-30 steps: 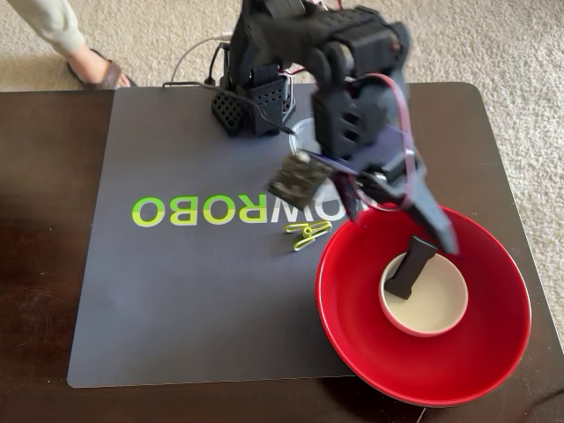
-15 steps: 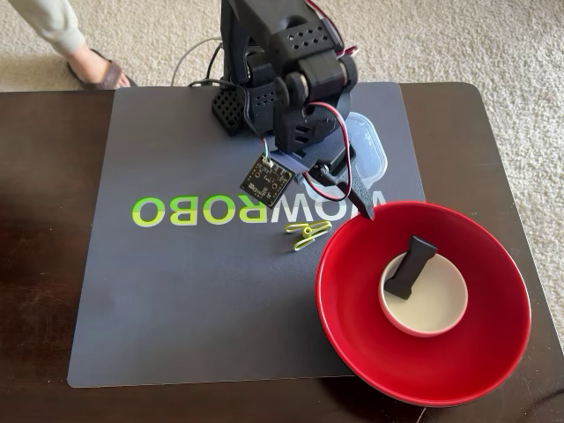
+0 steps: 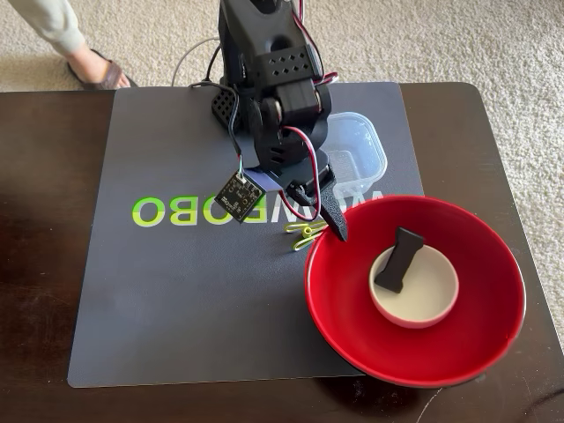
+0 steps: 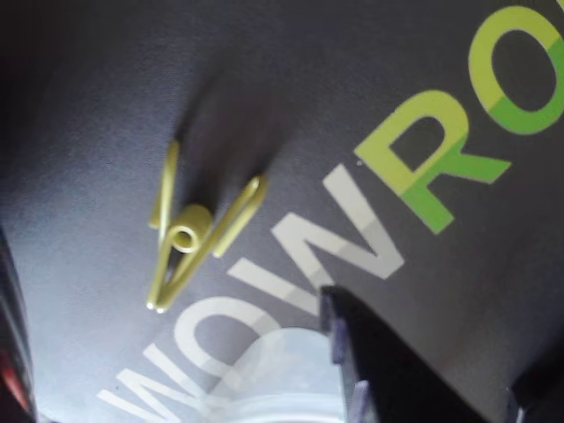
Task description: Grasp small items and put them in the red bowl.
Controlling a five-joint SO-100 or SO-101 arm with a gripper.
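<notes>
I count one red bowl (image 3: 352,326), glossy and round, at the bench's (image 3: 44,264) right front in the fixed view. Inside it sits one small white dish (image 3: 419,295) with one dark grey oblong piece (image 3: 398,258) leaning in it. One yellow-green clip (image 4: 189,233) lies on the mat (image 3: 176,300), just beside the bowl's rim. One clear tub (image 3: 357,150) sits behind the arm. Fingers (image 3: 333,220): I can't tell whether they're apart or together. Dark wood bench, grey mat with lettering, beige carpet (image 3: 485,44) around.
</notes>
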